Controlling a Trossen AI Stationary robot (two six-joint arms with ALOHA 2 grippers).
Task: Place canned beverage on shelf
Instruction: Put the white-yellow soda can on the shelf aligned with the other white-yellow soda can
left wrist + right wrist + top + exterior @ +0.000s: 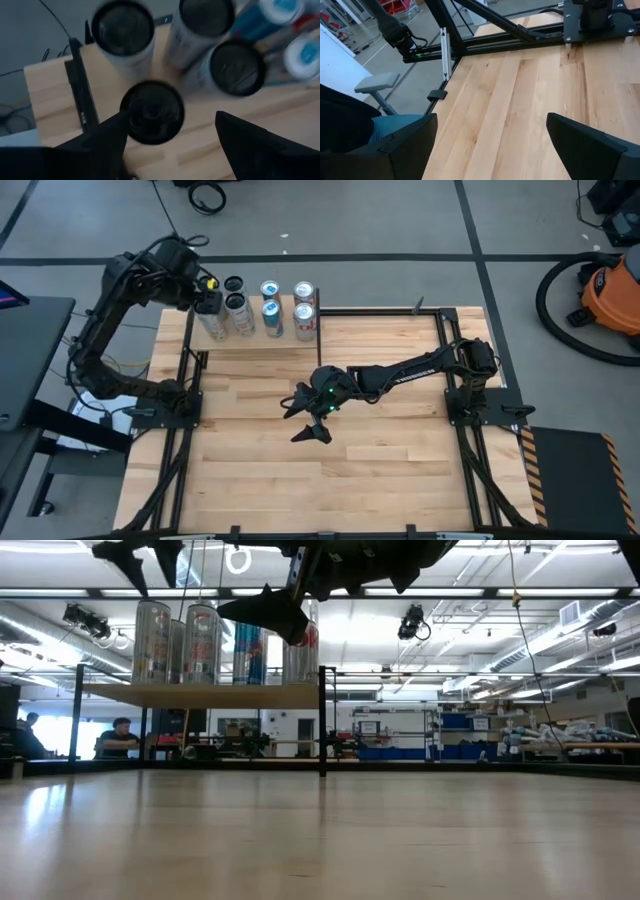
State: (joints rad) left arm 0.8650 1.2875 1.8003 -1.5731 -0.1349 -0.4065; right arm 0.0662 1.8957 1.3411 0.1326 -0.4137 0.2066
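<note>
The shelf [215, 338] stands at the table's far left, a pale-wood panel with black rods. Several cans stand upright on it, some silver with dark tops [122, 30], some blue [305, 55]; they also show in the low view [200, 640]. My left gripper [170, 120] hovers open over the shelf's left end [207, 300]. Its fingers stand on either side of a dark-topped can [152, 112], which rests on the panel nearer one finger. My right gripper [310, 420] hangs open over the table's middle, with nothing between its fingers [490, 145]. My left gripper comes at the dark-topped can from above, slanting down. One finger [112, 137] overlaps the can's rim [127, 117] in the wrist view, and whether it touches I cannot tell. The other finger [245, 140] stands clear of the can.
Black frame rails run along the table's left and right sides [470, 450]. The shelf's black corner post [322, 720] rises from the tabletop. Bare planks [330, 480] lie between my right gripper and the near edge. People sit in the room behind [120, 735].
</note>
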